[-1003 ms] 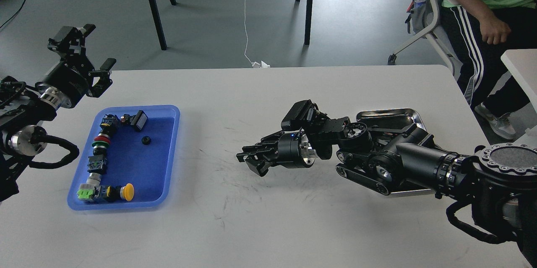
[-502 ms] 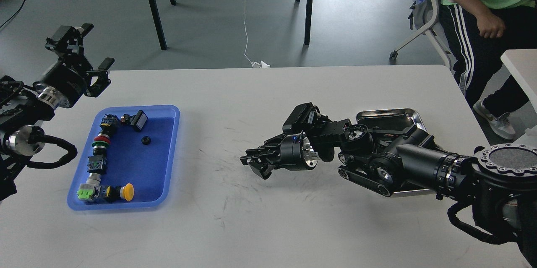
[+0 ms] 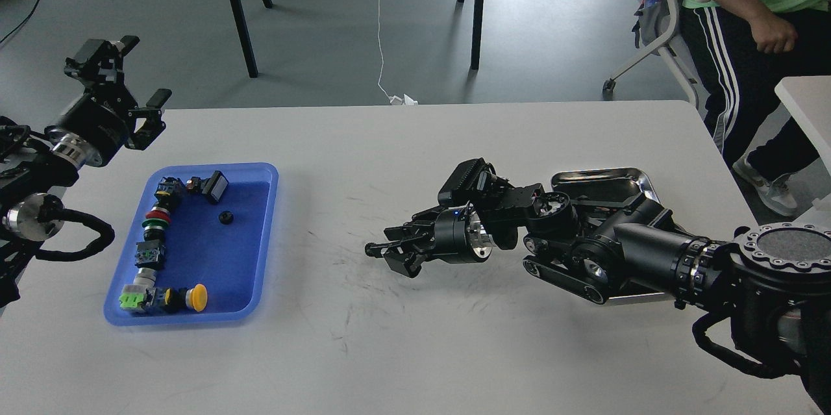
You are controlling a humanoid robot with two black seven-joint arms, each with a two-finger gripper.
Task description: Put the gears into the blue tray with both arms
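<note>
One gear (image 3: 226, 217) sits in the blue tray (image 3: 263, 239); the right gripper (image 3: 383, 251) hangs mid-table, fingers nearly together, a small black gear at their tips, likely ferrying from the silver tray (image 3: 604, 182), and the left gripper (image 3: 130, 84) is raised, spread, empty, clear.

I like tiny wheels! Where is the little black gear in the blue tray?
In the head view the gear lies on the blue tray floor at the table's left, in the far half, just below the black square switch.
</note>
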